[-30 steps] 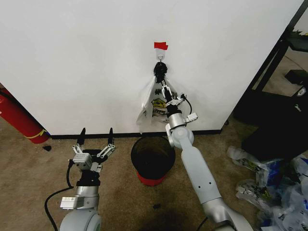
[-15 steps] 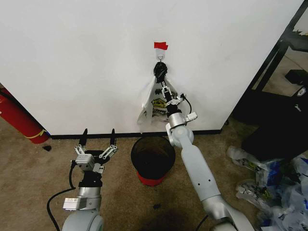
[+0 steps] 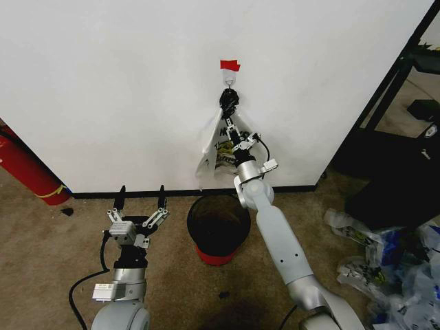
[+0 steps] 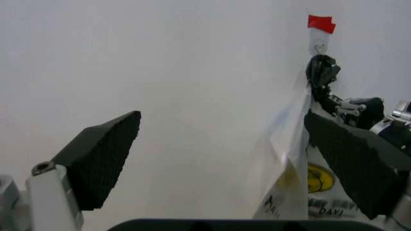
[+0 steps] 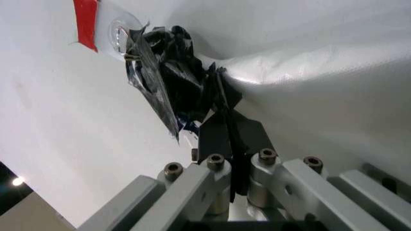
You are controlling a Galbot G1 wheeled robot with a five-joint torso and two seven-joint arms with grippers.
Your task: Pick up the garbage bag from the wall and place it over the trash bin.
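Observation:
The garbage bag (image 3: pixel 227 101) hangs on the white wall (image 3: pixel 103 89) from a small hook (image 3: pixel 229 81) under red tape (image 3: pixel 229 65), its top a dark crinkly bunch (image 5: pixel 167 67). White plastic with a yellow smiley print (image 3: pixel 210 155) hangs with it; I cannot tell if that is a separate bag. My right gripper (image 3: pixel 232 124) reaches up just under the hook, shut on the bunch's lower end (image 5: pixel 222 91). The black mesh trash bin (image 3: pixel 199 210) with a red base stands on the floor below. My left gripper (image 3: pixel 141 196) waits open, left of the bin.
A red cylinder (image 3: pixel 27 168) leans at the wall on the far left. A black rack (image 3: pixel 405 103) stands at the right. Crumpled see-through bags (image 3: pixel 392 268) lie on the carpet at the right. A cable (image 3: pixel 82 289) trails by my left arm.
My right gripper has crept a little left across the hanging plastic. The left gripper has shifted slightly and stays open.

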